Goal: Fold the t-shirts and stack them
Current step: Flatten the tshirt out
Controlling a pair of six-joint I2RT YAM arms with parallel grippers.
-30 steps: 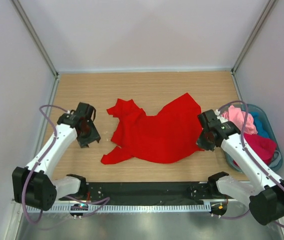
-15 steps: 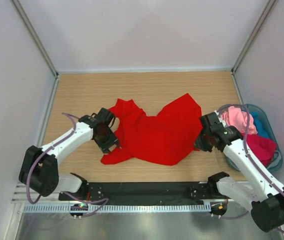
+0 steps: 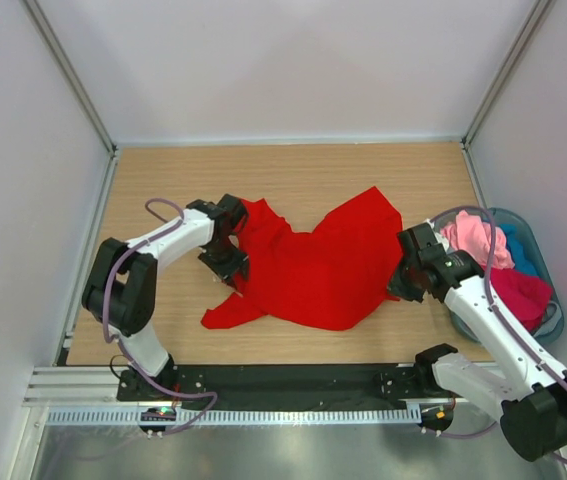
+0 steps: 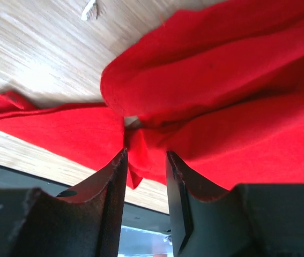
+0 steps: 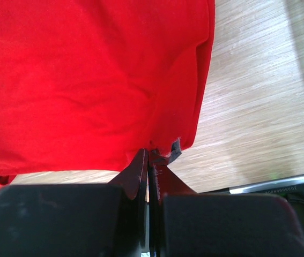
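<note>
T-shirt (image 3: 313, 265) hem pinched (right jaws), wood (image 3: 313, 170) around.

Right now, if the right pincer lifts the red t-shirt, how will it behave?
Probably floppy: the red t-shirt lies in soft folds on the table, so it should sag from the right pincer. Likely light, the cloth looks thin. Most of it lies away from the pinched hem, so it may drag.

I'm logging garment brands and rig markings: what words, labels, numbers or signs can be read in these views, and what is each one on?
Nothing can be read in any view.
Pale print on the dark rail at the table's near edge, right wrist view: too small and blurred to read.
Red t-shirt: no print or legible label shows.
</note>
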